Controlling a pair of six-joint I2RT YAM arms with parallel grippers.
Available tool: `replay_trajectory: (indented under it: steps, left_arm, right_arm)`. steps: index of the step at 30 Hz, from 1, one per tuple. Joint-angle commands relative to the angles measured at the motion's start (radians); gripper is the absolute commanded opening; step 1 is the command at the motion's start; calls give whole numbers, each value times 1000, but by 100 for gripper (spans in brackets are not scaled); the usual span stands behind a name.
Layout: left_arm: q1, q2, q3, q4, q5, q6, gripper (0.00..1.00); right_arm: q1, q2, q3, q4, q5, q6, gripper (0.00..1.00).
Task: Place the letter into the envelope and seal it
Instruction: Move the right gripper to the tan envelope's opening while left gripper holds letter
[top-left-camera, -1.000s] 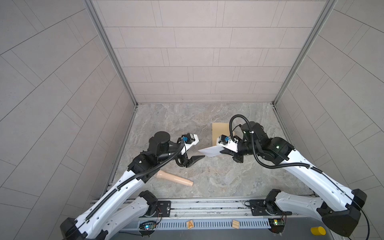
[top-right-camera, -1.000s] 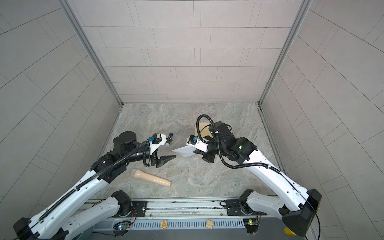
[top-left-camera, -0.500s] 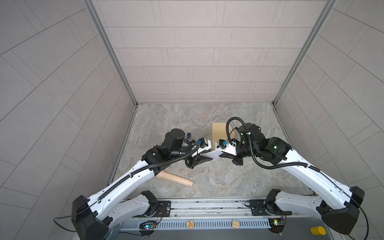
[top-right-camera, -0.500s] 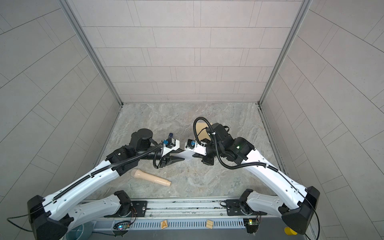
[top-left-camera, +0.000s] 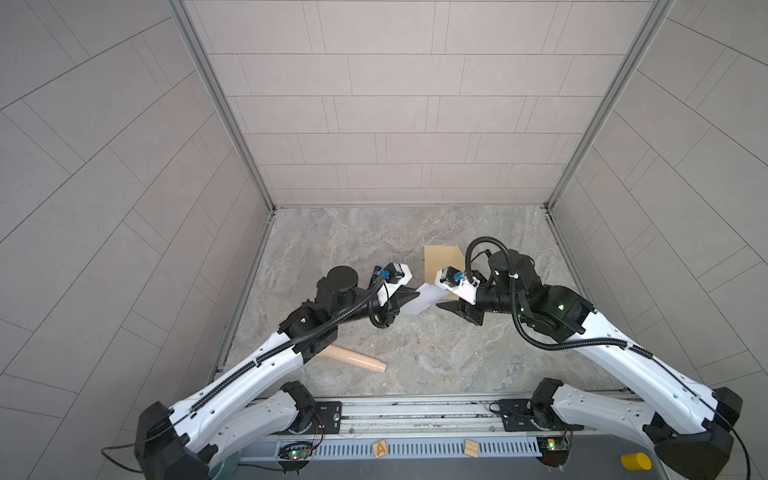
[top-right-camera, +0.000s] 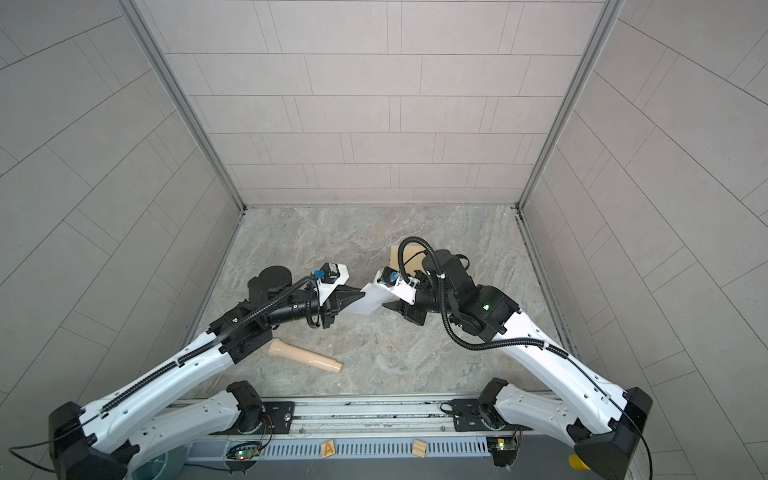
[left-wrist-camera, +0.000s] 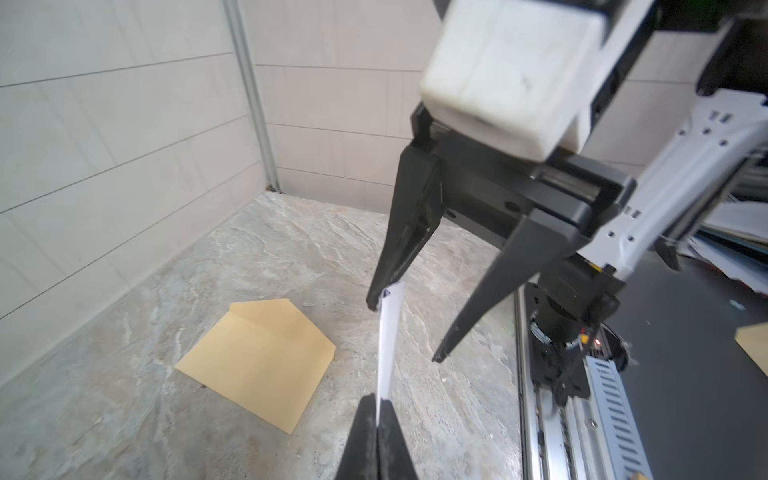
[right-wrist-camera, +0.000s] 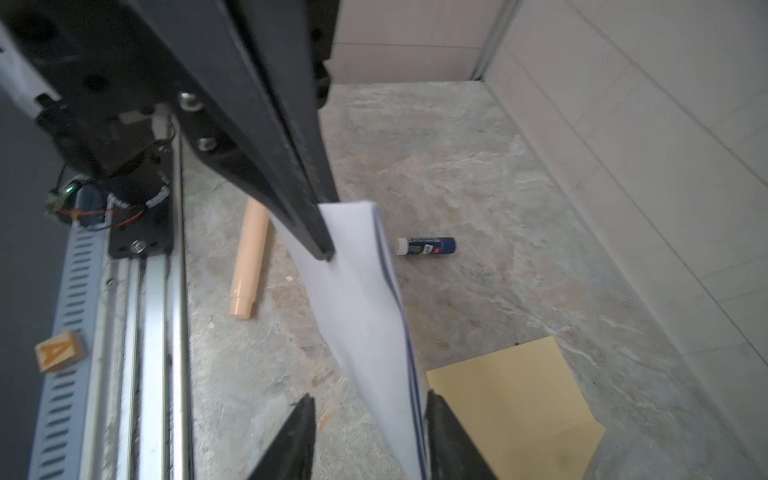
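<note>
Well, in both top views the left end effector (top-left-camera: 409, 297) is clenched on one end of the white paper letter with a dark blue border (top-left-camera: 423, 303). It holds the letter in the air over the middle of the grey marbled surface (top-left-camera: 415, 345). The right end effector (top-left-camera: 440, 301) sits at the sheet's other end. Behind it the plain tan paper envelope (top-left-camera: 442, 259) lies flat in the far half of the surface, a little toward the right edge. A beige wooden peg (top-left-camera: 357, 359) lies toward the front left corner.

In the left wrist view, the left end effector (left-wrist-camera: 376, 419) pinches the letter (left-wrist-camera: 387, 353) edge-on. The right end effector (left-wrist-camera: 409, 332) has its jaws apart and is released, though one fingertip (left-wrist-camera: 374, 301) looks to brush the sheet's corner. The envelope (left-wrist-camera: 257, 357) lies below on the surface.

In the right wrist view, the letter (right-wrist-camera: 357, 291), apparently folded, hangs between the spread fingers, close against one of them. A dark blue glue stick (right-wrist-camera: 428, 246) lies on the surface beyond it.

To me this is a handover to the left arm. The right end effector should back straight off along the sheet's plane so it drags nothing. The left should keep its pinch firm and the sheet untwisted, then bring the free edge toward the envelope's mouth.
</note>
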Motion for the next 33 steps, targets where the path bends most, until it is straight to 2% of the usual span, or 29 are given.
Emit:
replay_trajectory:
  steps: [1,4,8,11,15,23,25,27,33]
  left_arm:
    - [-4,-61,-37,79,-170,-88,0]
    - [-4,-100,-70,83,-219,-102,0]
    - [-4,-128,-98,83,-244,-112,0]
    - [-4,-129,-104,77,-245,-117,0]
    - [-4,-128,-109,78,-245,-120,0]
    - [-4,-128,-126,103,-284,-164,0]
    - [-4,-127,-133,107,-306,-183,0]
    - [-4,-129,-139,109,-320,-193,0]
    - [-4,-128,-143,106,-327,-194,0]
  right_arm:
    - [-33,-23,-28,175,197,215,64]
    - [-140,17,-27,187,253,391,70]
    - [-324,103,-31,188,243,577,77]
    - [-404,175,-31,193,267,626,84]
    - [-434,287,-16,193,343,633,96]
    - [-476,496,18,224,349,646,95]
    - [-484,541,34,230,344,653,93]
    - [-488,588,58,230,317,657,86]
    - [-497,711,113,215,245,660,82]
